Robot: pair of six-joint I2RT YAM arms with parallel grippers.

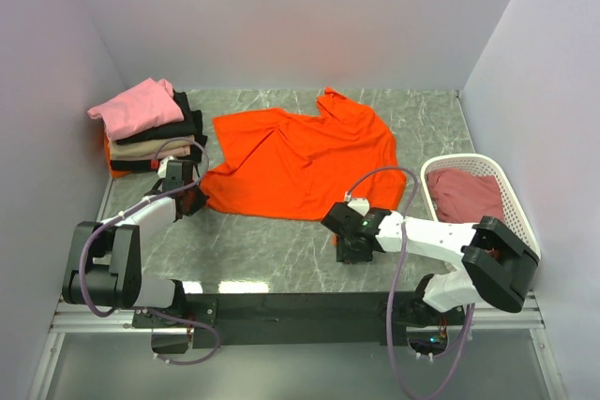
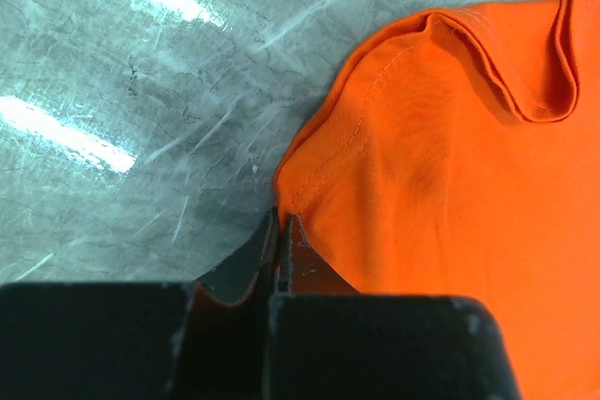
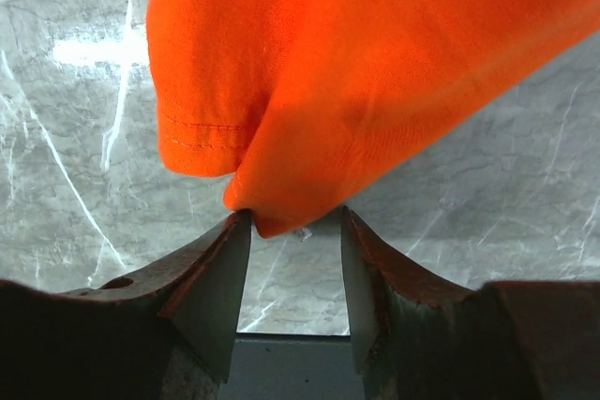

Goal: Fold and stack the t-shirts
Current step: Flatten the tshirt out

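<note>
A large orange t-shirt (image 1: 300, 161) lies spread on the marble table. My left gripper (image 1: 192, 196) is at its near left corner. In the left wrist view the jaws (image 2: 283, 220) are shut, with the corner of the orange cloth (image 2: 441, 185) running into their tips. My right gripper (image 1: 349, 233) is at the shirt's near edge. In the right wrist view it (image 3: 295, 217) is open, and a folded point of the orange cloth (image 3: 356, 72) hangs between the fingertips, touching the left finger (image 3: 220, 274).
A stack of folded shirts stands at the back left, with a pink one (image 1: 139, 108) on top of black and beige ones. A white lattice basket (image 1: 511, 189) at the right holds a dusty rose shirt (image 1: 466, 194). Walls close the left, back and right.
</note>
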